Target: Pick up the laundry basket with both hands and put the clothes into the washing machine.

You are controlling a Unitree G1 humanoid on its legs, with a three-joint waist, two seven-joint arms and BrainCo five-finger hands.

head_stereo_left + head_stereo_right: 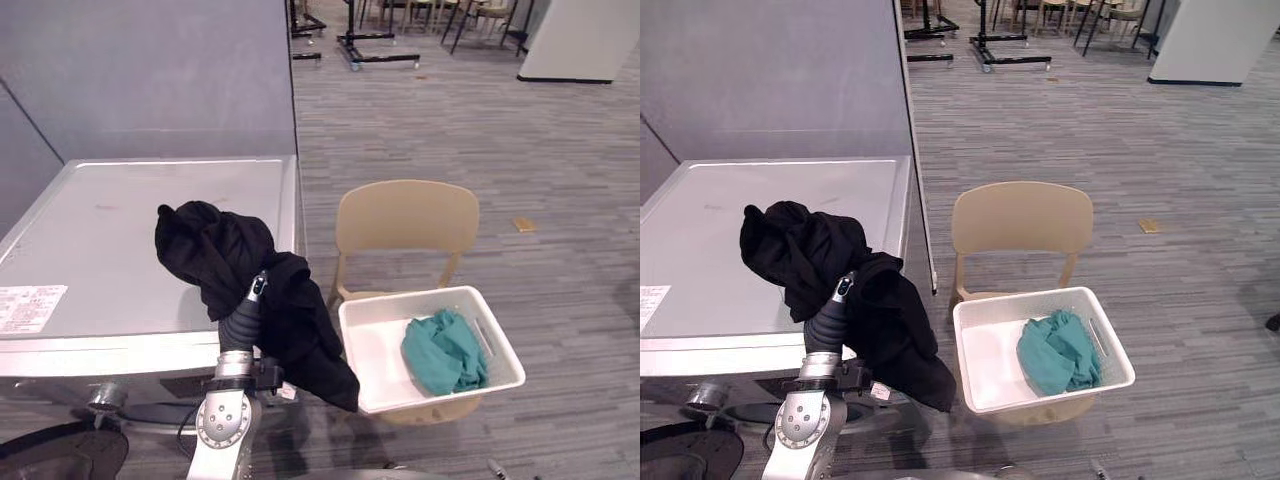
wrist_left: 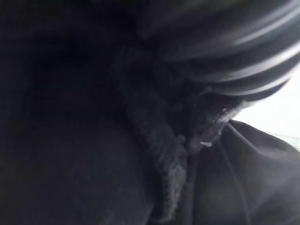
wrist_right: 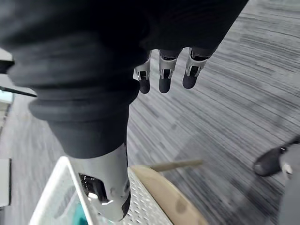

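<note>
A black garment (image 1: 215,250) drapes over the raised left hand (image 1: 243,318) and hides its fingers, so I cannot tell their set. Beyond that hand lies the washing machine (image 1: 130,230) top; a white label (image 1: 28,305) to the hand's left has print too small to read. To its right, the white laundry basket (image 1: 440,297) sits on a beige chair (image 1: 405,218), holding a teal garment (image 1: 443,352). The right hand (image 3: 161,75) hangs with straight, empty fingers.

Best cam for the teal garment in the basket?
Left eye view: crumpled teal garment lies unobstructed in the white plastic laundry basket. Right eye view is nearly equal; right wrist view catches a teal sliver.
</note>
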